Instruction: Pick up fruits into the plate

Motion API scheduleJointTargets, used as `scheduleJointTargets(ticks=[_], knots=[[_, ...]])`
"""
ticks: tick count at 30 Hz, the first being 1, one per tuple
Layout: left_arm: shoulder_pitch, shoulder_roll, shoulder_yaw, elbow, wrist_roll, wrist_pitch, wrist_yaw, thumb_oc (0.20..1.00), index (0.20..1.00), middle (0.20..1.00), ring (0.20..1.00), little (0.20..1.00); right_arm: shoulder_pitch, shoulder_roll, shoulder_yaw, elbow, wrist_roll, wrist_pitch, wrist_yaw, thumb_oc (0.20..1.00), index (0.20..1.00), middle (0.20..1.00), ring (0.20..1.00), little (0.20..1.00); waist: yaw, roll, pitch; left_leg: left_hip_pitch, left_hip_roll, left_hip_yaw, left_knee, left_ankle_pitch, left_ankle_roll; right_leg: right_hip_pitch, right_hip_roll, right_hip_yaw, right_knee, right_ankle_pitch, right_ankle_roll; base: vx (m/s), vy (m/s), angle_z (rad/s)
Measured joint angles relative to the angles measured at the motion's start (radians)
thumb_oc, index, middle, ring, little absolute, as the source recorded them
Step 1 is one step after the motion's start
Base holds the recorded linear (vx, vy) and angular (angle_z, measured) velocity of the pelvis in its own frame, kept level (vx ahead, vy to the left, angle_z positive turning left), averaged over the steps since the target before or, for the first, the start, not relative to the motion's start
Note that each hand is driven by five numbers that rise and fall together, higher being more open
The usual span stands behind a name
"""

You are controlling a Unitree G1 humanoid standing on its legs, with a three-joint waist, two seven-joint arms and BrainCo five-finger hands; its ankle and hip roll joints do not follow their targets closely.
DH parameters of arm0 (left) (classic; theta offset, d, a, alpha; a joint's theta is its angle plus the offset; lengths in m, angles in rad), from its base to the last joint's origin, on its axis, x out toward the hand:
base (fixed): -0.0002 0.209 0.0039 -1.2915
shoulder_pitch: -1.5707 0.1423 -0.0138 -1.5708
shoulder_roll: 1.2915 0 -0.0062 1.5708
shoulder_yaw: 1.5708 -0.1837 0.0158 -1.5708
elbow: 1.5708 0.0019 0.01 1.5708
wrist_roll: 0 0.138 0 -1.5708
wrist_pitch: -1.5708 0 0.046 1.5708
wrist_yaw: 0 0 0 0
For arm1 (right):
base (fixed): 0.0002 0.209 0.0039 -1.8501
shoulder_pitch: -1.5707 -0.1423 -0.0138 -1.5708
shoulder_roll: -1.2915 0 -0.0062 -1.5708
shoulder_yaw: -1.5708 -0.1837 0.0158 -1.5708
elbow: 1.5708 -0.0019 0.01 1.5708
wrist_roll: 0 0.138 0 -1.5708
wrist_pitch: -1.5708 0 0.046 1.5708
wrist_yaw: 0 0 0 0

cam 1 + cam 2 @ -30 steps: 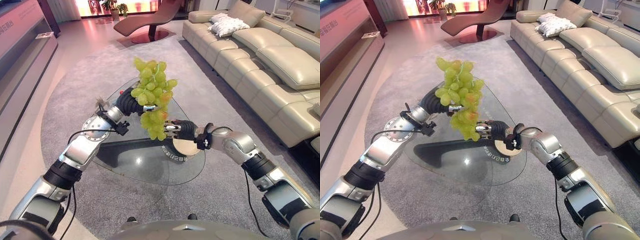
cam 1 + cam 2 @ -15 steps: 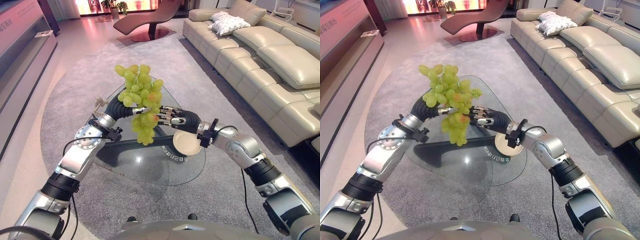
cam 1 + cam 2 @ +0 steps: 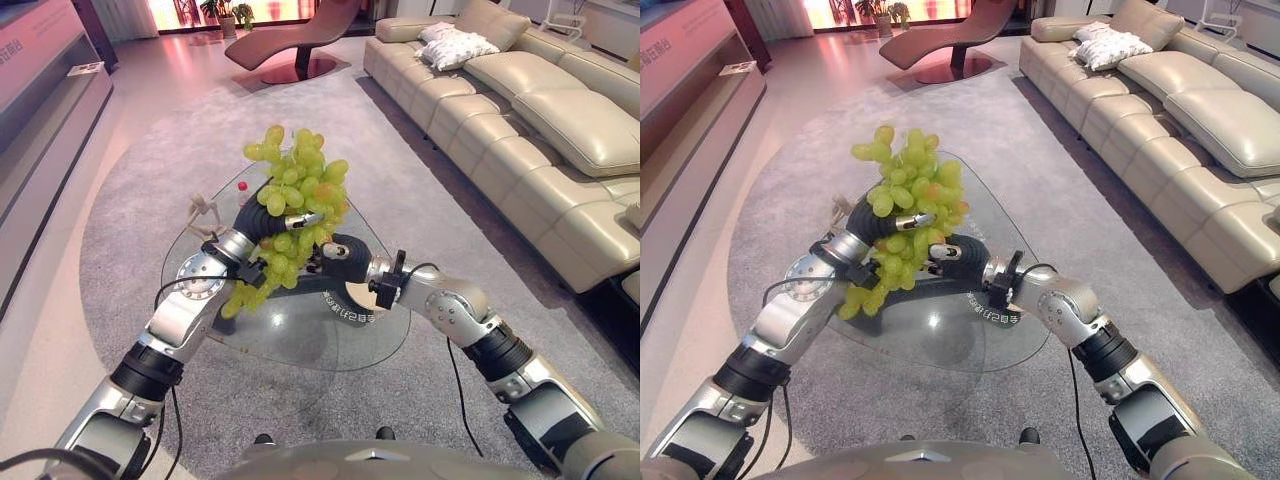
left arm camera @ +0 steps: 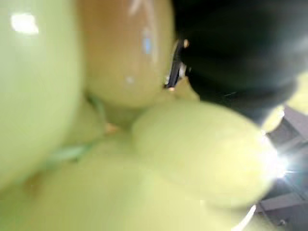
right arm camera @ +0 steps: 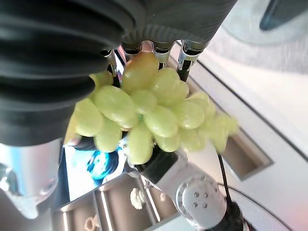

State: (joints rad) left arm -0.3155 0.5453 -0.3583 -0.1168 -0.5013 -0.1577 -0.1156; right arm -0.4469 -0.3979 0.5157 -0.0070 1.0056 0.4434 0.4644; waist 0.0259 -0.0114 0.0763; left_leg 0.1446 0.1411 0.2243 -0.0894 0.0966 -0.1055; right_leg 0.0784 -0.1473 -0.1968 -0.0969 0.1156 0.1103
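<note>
A big bunch of green grapes [image 3: 296, 188] hangs above the glass table [image 3: 290, 335], with a loose tail of it drooping lower left [image 3: 246, 292]. My left hand [image 3: 262, 220] is curled round the middle of the bunch from the left. My right hand [image 3: 338, 254] presses in against the bunch's lower right side, just above the beige plate [image 3: 366, 296]. That plate lies on the table's right part, mostly covered by the right wrist. In the right wrist view the grapes [image 5: 144, 110] sit tight against my right hand [image 5: 57, 57]. Grapes [image 4: 96, 144] crowd the left wrist view.
A small wooden figure [image 3: 203, 211] and a little red thing [image 3: 241, 187] stand on the table's far left part. A beige sofa [image 3: 520, 110] runs along the right. A chaise longue [image 3: 300, 40] stands at the back, and a low cabinet [image 3: 50, 90] lines the left wall.
The bunch's lower part has swung to the left and sunk a little, its tail now drooping to the lower left. My right hand has drawn in under it and now hides more of the plate.
</note>
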Motion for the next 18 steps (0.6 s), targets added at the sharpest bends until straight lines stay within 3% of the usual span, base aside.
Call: scheduleJointTargets(ticks=[8,18], knots=[[-0.025,-0.003,-0.035,-0.016,0.026,0.004,0.044,0.200,0.200,0.200,0.200,0.200,0.000,0.008,0.025,0.000,0.036,0.059,-0.008,1.000,1.000,1.000,1.000,1.000,-0.003,0.001,-0.001,0.001,-0.001,0.002,0.000,0.000,0.000,-0.001,0.001,0.002,0.000,0.000,0.000,0.00,-0.001,0.00],[-0.045,-0.026,-0.063,-0.013,0.034,0.075,0.098,0.200,0.200,0.200,0.200,0.200,0.004,0.016,0.062,0.000,0.036,0.034,-0.054,1.000,1.000,1.000,1.000,1.000,-0.004,0.002,-0.001,0.013,-0.002,0.019,0.000,-0.002,0.000,-0.002,0.003,0.021,0.000,0.000,-0.001,0.02,-0.001,-0.05]])
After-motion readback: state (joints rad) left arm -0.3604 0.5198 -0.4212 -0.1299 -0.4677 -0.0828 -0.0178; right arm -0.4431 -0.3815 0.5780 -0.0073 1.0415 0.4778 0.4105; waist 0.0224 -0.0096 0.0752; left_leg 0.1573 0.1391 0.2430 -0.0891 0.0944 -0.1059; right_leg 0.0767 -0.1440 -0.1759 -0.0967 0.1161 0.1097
